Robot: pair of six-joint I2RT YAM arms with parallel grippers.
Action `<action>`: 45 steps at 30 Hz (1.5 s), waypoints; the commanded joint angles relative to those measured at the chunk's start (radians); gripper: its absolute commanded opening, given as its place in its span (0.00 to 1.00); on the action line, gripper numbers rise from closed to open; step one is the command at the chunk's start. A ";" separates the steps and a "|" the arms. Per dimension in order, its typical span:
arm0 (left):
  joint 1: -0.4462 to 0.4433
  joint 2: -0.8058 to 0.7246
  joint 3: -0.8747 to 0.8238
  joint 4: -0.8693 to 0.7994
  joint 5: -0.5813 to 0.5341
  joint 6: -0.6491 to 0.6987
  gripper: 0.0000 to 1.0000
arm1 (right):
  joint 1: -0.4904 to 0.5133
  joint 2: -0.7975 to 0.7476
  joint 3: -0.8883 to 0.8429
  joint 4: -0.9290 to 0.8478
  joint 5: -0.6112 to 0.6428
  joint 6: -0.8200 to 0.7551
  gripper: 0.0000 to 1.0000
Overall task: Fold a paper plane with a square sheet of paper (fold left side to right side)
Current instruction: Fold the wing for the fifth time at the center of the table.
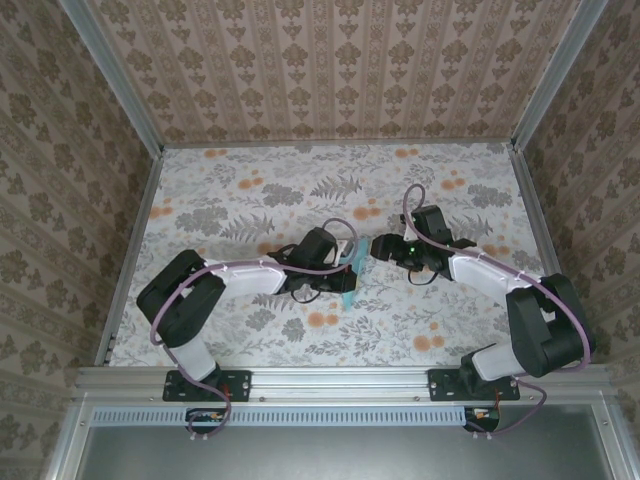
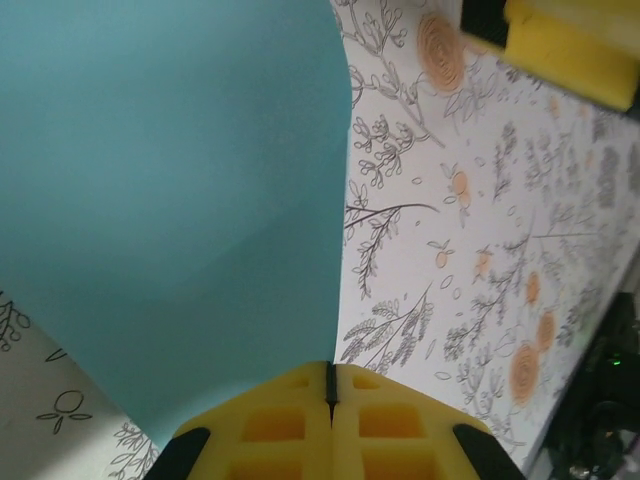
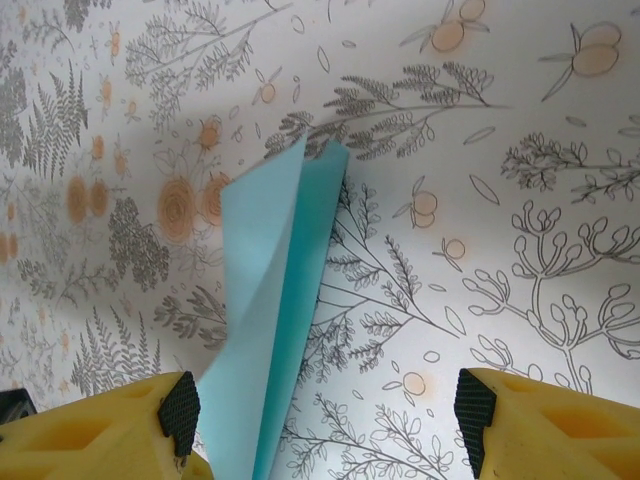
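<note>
The turquoise-blue paper shows as a narrow strip near the middle of the top view. In the right wrist view it is folded into two layers that end in two points at upper centre. In the left wrist view its plain, gently curved face spreads across the upper left, its lower end pinched in the closed left tool.

Lab-style test booth: wallpapered walls, aluminium frame.

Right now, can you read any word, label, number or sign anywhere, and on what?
No readable text anywhere.
Square sheet of paper: plain turquoise, no print.
Table cover: flowers and leaves only, no lettering.
Left arm and right arm: any marking is too small to read.
</note>
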 commanded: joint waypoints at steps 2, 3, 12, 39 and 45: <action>0.028 0.013 -0.045 0.192 0.093 -0.123 0.00 | 0.003 -0.020 -0.053 0.098 -0.043 0.012 0.71; 0.033 0.016 -0.051 0.211 0.097 -0.135 0.00 | 0.008 -0.019 -0.065 0.111 -0.046 0.013 0.71; 0.084 0.028 -0.163 0.424 0.141 -0.248 0.00 | 0.043 -0.009 -0.150 0.251 -0.074 0.020 0.69; 0.160 0.165 -0.314 0.866 0.200 -0.455 0.00 | 0.144 0.169 -0.076 0.416 -0.047 0.093 0.66; 0.160 0.167 -0.320 0.871 0.197 -0.461 0.00 | 0.151 0.250 -0.034 0.474 -0.036 0.143 0.61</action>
